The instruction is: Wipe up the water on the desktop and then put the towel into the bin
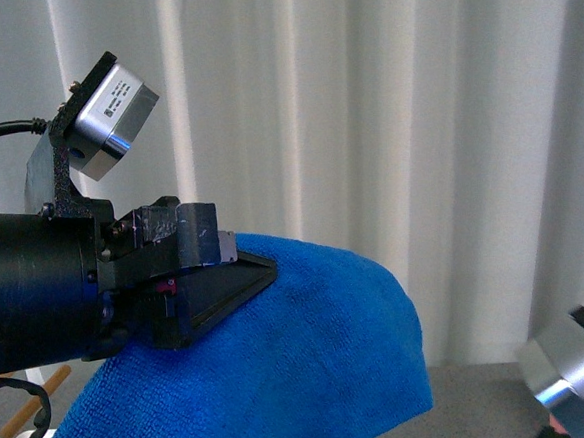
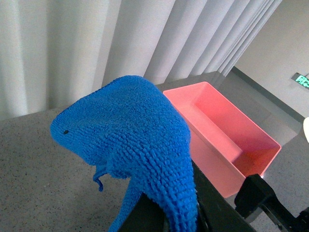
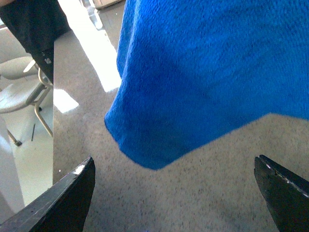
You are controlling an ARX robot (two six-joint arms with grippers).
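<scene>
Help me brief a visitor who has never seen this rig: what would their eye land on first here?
The bright blue towel dominates, held up off the desktop in the left gripper and filling the front view's lower half. Next comes the salmon-pink bin, empty, standing on the desktop just beyond the towel. The right gripper faces the towel's hanging corner, fingers wide apart.

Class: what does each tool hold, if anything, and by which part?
The left tool holds the towel by a bunched fold near its top; the rest drapes down. The right tool is open and empty.
</scene>
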